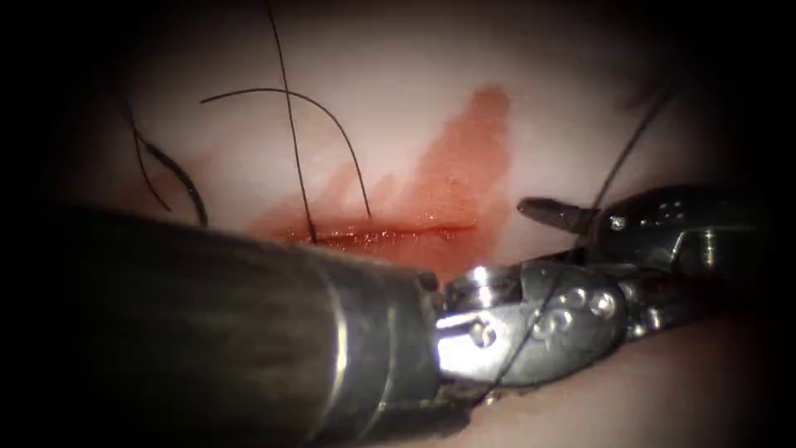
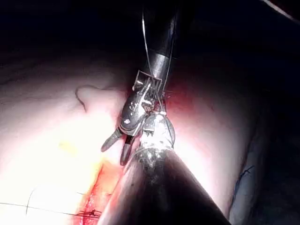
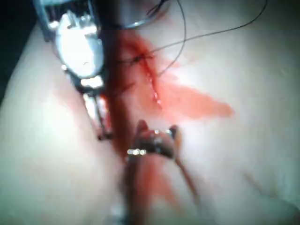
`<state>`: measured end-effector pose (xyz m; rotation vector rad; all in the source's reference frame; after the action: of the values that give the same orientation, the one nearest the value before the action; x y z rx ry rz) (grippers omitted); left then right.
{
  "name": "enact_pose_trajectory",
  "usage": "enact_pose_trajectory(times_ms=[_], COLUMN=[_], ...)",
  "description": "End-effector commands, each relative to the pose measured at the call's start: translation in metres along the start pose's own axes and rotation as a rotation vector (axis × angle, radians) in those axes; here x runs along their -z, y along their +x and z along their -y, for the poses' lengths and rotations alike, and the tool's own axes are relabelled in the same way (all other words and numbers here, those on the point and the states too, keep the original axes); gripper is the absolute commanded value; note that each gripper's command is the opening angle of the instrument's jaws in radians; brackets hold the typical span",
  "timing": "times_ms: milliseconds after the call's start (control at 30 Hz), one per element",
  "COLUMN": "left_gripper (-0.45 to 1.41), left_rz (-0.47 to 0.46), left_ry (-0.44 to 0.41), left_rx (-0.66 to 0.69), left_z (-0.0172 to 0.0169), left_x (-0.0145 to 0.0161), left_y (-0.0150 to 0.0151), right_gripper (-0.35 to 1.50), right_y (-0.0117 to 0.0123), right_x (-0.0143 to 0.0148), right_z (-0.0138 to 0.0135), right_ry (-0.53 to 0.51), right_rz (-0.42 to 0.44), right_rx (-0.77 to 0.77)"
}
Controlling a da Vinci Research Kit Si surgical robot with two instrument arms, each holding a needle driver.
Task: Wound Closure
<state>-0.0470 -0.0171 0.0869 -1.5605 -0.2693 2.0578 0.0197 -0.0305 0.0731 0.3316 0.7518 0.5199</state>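
The cut (image 1: pixel 390 234) runs across the tissue (image 1: pixel 531 124), wet with red fluid (image 1: pixel 460 166). My left tool (image 1: pixel 580 311) comes in on a thick shaft (image 1: pixel 207 332) in front of the cut's right end and lies just below the right tool. My right tool (image 1: pixel 551 228) stands open, one jaw pointing left toward the cut's right end. From close, its two spread jaws hold nothing (image 2: pixel 116 152). A taut dark thread (image 1: pixel 618 162) drops from the upper right, passes the right tool and crosses the left tool's body. The left tool (image 3: pixel 96 117) and right tool (image 3: pixel 157 127) sit side by side.
Several loose thread strands (image 1: pixel 290 124) rise from the cut's left part, where a stitch (image 3: pixel 140 58) sits. Another dark strand (image 1: pixel 170 174) curls on the tissue at the far left. The left shaft covers the near tissue on the left.
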Motion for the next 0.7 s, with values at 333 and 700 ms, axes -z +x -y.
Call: enact_pose_trajectory(times_ms=[333,700], left_gripper=[-0.45,-0.45], left_rz=[-0.016,-0.012], left_ry=[0.05,0.088], left_rx=[0.004,0.002], left_z=[0.0034,0.0061], left_x=[0.0078,0.0119], left_y=[0.0038,0.0023], right_gripper=[1.18,1.18], right_y=[-0.0001,0.0021], right_x=[-0.0004,0.0017], right_z=[0.0004,0.0009], right_ry=[0.006,0.047], right_rz=[-0.003,-0.09], right_rx=[-0.001,-0.026])
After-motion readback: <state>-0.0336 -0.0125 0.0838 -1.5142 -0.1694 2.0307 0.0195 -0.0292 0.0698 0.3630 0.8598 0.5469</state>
